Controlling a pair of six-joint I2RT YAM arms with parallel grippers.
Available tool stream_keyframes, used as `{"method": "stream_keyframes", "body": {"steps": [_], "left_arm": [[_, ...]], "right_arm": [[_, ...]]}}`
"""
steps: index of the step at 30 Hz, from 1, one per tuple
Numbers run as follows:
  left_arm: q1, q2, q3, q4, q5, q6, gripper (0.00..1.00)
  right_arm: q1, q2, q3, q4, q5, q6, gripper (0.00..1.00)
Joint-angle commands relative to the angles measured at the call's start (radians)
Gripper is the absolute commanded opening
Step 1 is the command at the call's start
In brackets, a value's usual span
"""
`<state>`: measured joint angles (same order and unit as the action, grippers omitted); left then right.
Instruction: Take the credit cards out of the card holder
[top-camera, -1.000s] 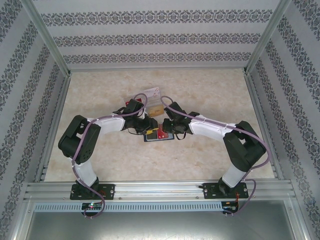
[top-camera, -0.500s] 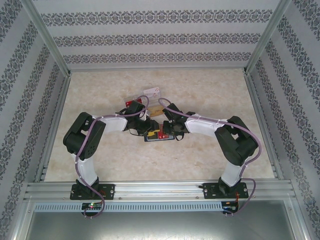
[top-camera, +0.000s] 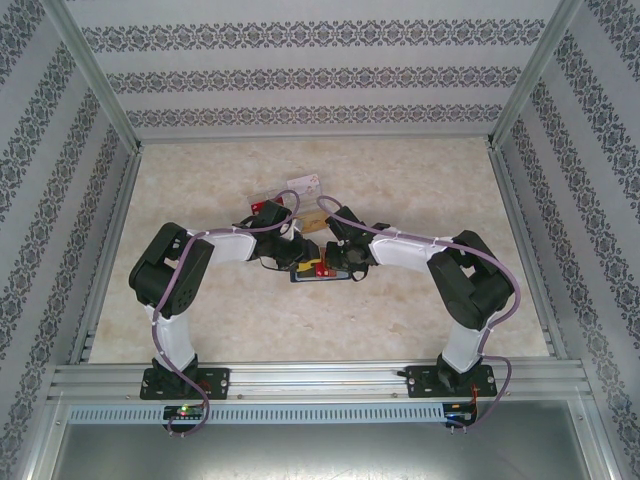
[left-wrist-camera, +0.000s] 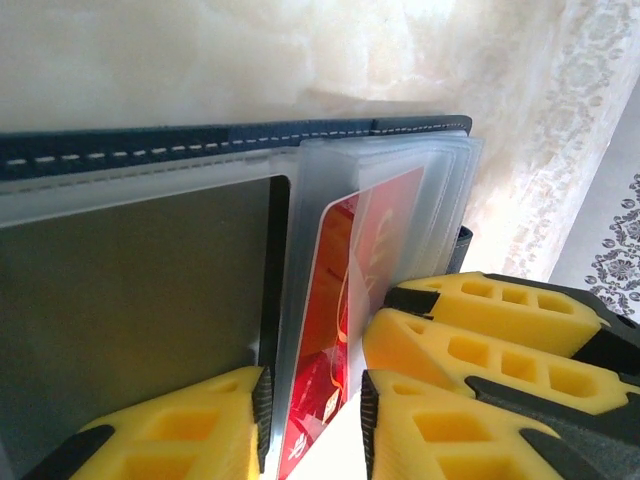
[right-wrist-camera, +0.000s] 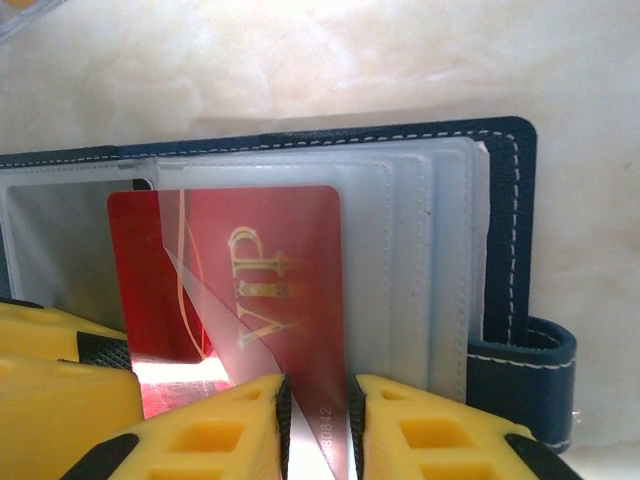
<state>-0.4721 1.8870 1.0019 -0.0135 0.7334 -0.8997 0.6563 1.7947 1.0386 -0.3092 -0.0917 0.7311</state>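
Note:
The navy card holder (top-camera: 312, 277) lies open on the marble table, its clear sleeves (right-wrist-camera: 420, 260) fanned out. A red VIP card (right-wrist-camera: 270, 270) sits partly out of one sleeve. My right gripper (right-wrist-camera: 320, 420) is part open at the lower edge of the clear sleeve that holds that card. My left gripper (left-wrist-camera: 315, 425) straddles the red card (left-wrist-camera: 345, 300) where it sticks out. Its left pad touches the sleeve edge, and a gap remains at the right pad. In the top view, the left gripper (top-camera: 303, 262) and the right gripper (top-camera: 328, 262) meet over the holder.
A white-pinkish card (top-camera: 303, 183) and an orange-gold card (top-camera: 312, 224) lie on the table just behind the holder. The holder's closure tab (right-wrist-camera: 530, 360) sticks out on its right. Aluminium frame posts and patterned walls enclose the table.
Both arms have drawn in closer over the holder, the right arm's elbow swinging left. The left jaws have narrowed around the red card.

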Motion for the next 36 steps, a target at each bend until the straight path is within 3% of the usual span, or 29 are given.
{"method": "stream_keyframes", "body": {"steps": [1,15,21,30,36], "left_arm": [[-0.011,0.018,0.022,0.011,0.024,-0.002,0.3],[-0.015,0.041,0.022,0.069,0.067,-0.02,0.24],[-0.014,0.029,0.02,0.065,0.054,-0.016,0.16],[0.0,-0.075,0.017,-0.157,-0.046,0.15,0.01],[0.009,-0.191,0.015,-0.34,-0.138,0.284,0.0]], "right_arm": [[-0.009,0.032,-0.014,-0.039,0.006,0.016,0.26],[-0.012,0.028,-0.02,-0.037,0.008,0.02,0.26],[-0.012,0.023,-0.027,-0.039,0.013,0.024,0.26],[-0.024,-0.016,-0.055,-0.029,0.021,0.031,0.26],[-0.026,-0.06,-0.063,-0.017,0.019,0.031,0.26]]}}
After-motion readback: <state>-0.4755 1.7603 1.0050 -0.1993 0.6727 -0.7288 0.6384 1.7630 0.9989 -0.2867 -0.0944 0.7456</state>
